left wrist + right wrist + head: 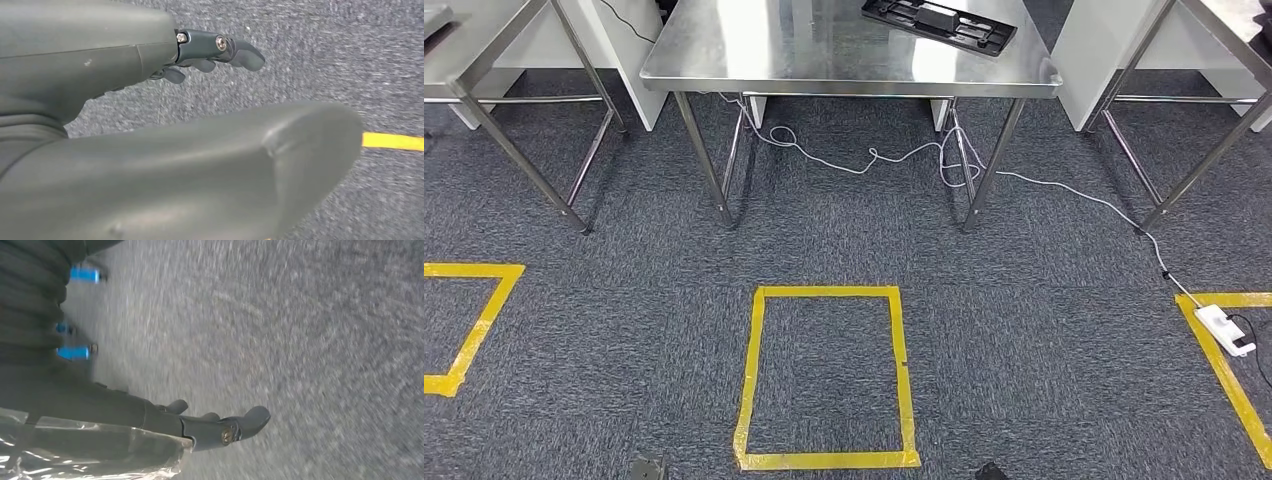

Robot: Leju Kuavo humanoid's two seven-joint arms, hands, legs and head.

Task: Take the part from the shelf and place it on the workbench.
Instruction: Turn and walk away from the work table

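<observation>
- The part [939,23], a flat black tray-like piece, lies on the steel table [824,60], toward the far right of the top; nothing is touching it.
- The left robot hand [210,52] hangs over the grey carpet [844,250], fingers loosely spread, nothing in it.
- The right robot hand [215,425] hangs likewise over the carpet, fingers apart and holding nothing; some clear plastic wrap sits along its cover.
- My guess is that the placing step is already done, if this table is the workbench: the part rests there and both hands are free. I cannot rule out that it counts as the shelf.
- If the job is finished, the next move calls for little beyond standing clear of the table; if not, the robot would need to step up to the table and reach across to the part.
- In front of the table a yellow tape square [824,375] marks the carpet; a white cable [1044,185] trails from under the table to a power strip [1224,328].
- No brand, label or writing can be read anywhere.
</observation>
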